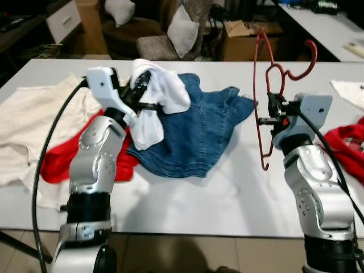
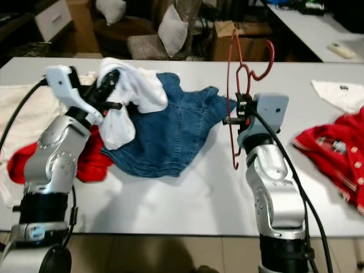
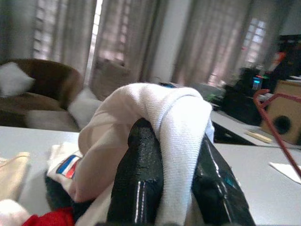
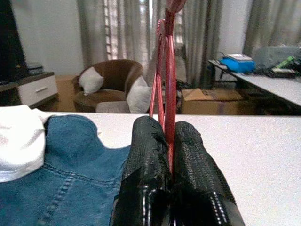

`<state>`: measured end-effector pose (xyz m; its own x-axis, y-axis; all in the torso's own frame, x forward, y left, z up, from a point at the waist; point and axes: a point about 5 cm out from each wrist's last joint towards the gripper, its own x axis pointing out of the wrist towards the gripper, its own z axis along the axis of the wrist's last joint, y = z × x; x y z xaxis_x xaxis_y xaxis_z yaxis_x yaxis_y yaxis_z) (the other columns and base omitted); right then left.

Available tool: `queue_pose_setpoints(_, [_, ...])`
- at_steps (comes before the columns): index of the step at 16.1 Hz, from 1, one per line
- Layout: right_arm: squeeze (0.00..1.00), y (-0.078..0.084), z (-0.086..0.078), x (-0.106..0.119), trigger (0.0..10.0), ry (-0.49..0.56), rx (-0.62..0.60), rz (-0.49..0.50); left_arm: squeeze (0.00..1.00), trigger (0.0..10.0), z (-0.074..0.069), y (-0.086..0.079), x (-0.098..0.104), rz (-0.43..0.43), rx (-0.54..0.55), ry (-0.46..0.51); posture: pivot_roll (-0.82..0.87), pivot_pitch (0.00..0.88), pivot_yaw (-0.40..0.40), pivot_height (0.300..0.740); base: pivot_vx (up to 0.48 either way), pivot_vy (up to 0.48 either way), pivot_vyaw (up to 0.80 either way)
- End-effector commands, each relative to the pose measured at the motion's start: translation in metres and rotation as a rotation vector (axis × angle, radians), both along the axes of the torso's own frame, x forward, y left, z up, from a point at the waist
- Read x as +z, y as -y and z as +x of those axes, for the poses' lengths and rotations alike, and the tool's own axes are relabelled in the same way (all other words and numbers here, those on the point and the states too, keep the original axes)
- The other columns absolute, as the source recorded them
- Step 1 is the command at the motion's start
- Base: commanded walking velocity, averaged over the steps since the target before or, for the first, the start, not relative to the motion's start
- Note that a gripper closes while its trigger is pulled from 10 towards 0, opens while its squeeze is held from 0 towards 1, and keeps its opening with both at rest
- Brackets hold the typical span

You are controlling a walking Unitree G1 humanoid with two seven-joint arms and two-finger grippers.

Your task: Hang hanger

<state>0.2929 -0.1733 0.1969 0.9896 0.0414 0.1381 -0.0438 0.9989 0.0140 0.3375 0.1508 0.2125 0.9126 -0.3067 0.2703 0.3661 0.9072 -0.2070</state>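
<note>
- Right gripper was clamped on red hanger, fingers pinching the wire, above the white table right of the jeans.
- Hanger stood upright, long axis vertical, hook at top curling toward robot's right, lower end just over the tabletop.
- Left gripper gripped a white garment, cloth draped over both fingers, raised above jeans.
- Red cloth lay under left arm; cream cloth further left.
</note>
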Motion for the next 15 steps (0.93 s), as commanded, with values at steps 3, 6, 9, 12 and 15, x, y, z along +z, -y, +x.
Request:
queue_pose_setpoints(3, [0.00,0.0043,0.0027,-0.0037,10.0,-0.038,0.008,-0.041,0.00,10.0,-0.0017,0.0096,0.0061,-0.006,-0.007,0.008,-0.06,0.000,0.003,0.740,0.000,-0.433,0.00])
queue_pose_setpoints(6, [0.00,0.0018,0.0031,-0.0040,10.0,-0.052,0.041,-0.068,0.00,10.0,-0.0044,0.0078,0.0030,-0.001,0.020,-0.006,-0.06,0.000,-0.007,0.740,0.000,-0.430,0.00])
queue_pose_setpoints(9, [0.00,0.0017,0.0029,-0.0054,10.0,-0.056,0.045,-0.077,0.00,10.0,-0.0046,0.0095,-0.0008,-0.003,0.022,-0.021,-0.07,0.000,0.000,0.740,0.000,-0.428,0.00])
queue_pose_setpoints(12, [0.00,0.0017,0.0024,-0.0058,10.0,-0.057,0.040,-0.075,0.00,10.0,-0.0036,0.0115,-0.0004,0.002,0.015,-0.026,-0.07,0.000,0.009,0.740,0.000,-0.430,0.00])
queue_pose_setpoints(15, [0.00,0.0004,0.0017,-0.0059,10.0,-0.055,0.040,-0.075,0.00,10.0,-0.0022,0.0106,-0.0002,0.006,0.014,-0.031,-0.07,0.000,0.022,0.740,0.000,-0.431,0.00])
